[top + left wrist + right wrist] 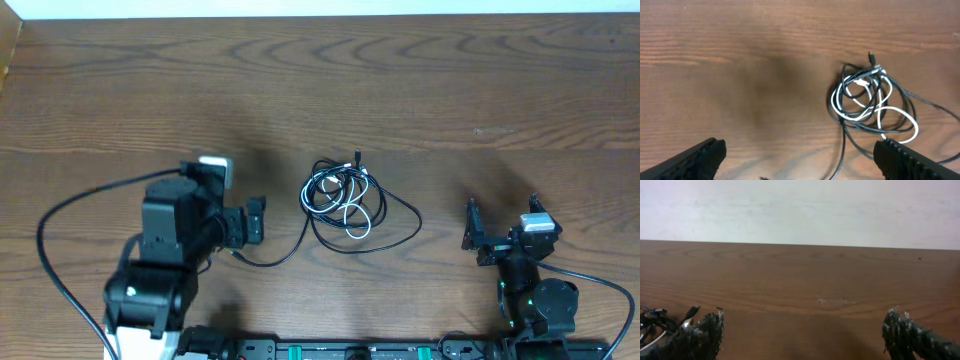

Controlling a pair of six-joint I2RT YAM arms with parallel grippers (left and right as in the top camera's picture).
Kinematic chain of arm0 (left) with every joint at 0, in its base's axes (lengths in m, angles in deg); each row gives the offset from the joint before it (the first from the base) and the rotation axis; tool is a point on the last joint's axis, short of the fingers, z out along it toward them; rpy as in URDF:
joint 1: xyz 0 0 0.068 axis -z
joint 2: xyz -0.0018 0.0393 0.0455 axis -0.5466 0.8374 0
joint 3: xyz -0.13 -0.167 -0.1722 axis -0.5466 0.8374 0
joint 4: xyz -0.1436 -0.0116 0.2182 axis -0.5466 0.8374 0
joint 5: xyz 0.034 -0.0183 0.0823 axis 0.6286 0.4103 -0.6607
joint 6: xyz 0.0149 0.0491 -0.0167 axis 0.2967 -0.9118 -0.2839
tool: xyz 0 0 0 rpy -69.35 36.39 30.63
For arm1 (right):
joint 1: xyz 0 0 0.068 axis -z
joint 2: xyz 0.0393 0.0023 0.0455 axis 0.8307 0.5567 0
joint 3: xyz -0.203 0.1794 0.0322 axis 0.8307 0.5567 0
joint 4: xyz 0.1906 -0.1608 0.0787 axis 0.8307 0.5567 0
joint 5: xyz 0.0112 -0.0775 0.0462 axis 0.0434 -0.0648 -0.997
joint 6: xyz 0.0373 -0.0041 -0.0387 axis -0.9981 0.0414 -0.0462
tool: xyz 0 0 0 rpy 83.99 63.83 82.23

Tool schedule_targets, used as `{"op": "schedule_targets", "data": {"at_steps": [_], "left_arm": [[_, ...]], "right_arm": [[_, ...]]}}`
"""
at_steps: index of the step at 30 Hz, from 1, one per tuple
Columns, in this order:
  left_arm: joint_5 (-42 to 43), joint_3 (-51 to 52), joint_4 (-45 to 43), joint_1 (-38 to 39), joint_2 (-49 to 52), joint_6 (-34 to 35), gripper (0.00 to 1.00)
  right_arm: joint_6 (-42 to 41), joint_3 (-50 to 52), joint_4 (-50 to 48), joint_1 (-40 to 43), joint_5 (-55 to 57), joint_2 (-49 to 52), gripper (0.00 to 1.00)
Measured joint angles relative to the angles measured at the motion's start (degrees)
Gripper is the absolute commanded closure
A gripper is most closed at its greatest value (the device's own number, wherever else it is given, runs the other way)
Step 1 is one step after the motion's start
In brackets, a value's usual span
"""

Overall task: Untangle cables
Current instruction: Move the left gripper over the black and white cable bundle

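A black cable [400, 235] and a white cable [352, 213] lie coiled together in a tangle at the table's middle. The black one trails a loose strand toward the left arm. In the left wrist view the black cable [845, 145] and the white cable [900, 112] sit to the upper right of my jaws. My left gripper [256, 219] is open and empty, left of the tangle, its jaws [800, 157] spread wide above bare wood. My right gripper [500, 225] is open and empty, to the right of the tangle. In the right wrist view [802, 335] a bit of the tangle [655, 322] shows at the left edge.
The wooden table [320, 90] stretches far behind the cables to a pale wall [800, 210]. The arm bases and a black rail [330, 350] line the near edge. A thick black arm cable [60, 215] loops at the left.
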Motion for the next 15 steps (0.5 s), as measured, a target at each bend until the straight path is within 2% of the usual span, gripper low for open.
{"op": "schedule_targets", "data": {"at_steps": [15], "left_arm": [[0.00, -1.95, 2.01, 0.00, 1.70, 2.01, 0.01]], "right_arm": [[0.00, 0.00, -0.02, 0.00, 0.00, 0.02, 0.01]]}}
